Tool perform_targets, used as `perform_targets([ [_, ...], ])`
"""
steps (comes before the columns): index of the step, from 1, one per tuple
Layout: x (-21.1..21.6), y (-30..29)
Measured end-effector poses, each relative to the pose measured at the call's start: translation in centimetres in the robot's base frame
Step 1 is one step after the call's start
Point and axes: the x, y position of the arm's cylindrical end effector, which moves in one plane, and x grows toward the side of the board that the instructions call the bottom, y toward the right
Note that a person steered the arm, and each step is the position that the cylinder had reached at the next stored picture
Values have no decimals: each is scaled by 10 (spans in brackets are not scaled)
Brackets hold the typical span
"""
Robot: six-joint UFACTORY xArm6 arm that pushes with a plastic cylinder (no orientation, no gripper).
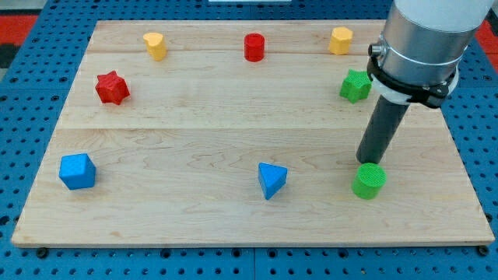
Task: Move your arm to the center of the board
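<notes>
well, my tip point(366, 161) sits bare, clamping nothing, just above the green plastic cylinder block point(369, 180), right of the wooden board point(194, 148) centre; leftward travel remains

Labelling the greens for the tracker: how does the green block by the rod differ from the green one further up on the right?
The green cylinder is round with a flat top; the green star has points. The cylinder sits near the view's bottom right, the star near the top right. My tip is just above the cylinder, touching or nearly so; the star stands apart from it, left of the arm housing. Both are the same green.
</notes>
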Motion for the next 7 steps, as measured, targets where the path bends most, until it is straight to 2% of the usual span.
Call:
perform_targets([
  [1,-29,53],
  [2,-14,93],
  [3,-5,94],
  [4,-31,76],
  [5,-79,-18],
  [6,-85,-140],
  [7,-77,-179],
])
